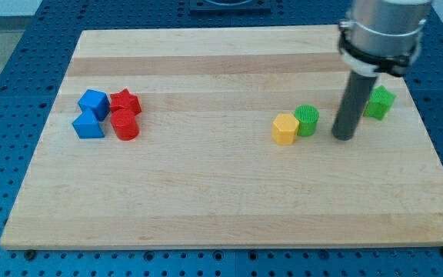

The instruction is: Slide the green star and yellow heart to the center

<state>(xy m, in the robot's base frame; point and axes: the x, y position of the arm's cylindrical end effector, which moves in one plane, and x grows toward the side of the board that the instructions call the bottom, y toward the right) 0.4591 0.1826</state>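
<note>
Right of the green cylinder (308,120) and touching yellow hexagon (285,128), we rest my tip (344,137), holding nothing; the green star (378,101) sits behind it, perhaps touching.

Silver-grey cylinder, black collar, dark rod (344,137)

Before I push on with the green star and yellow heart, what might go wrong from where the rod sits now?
1. My tip stands between the green star and the green cylinder; pushing toward the view's left would likely move the cylinder, not the star.
2. The cylinder touches the yellow hexagon, so a push on one may drag both.
3. The star sits near the board's right edge, partly hidden by the rod; a glancing push could send it off.
</note>
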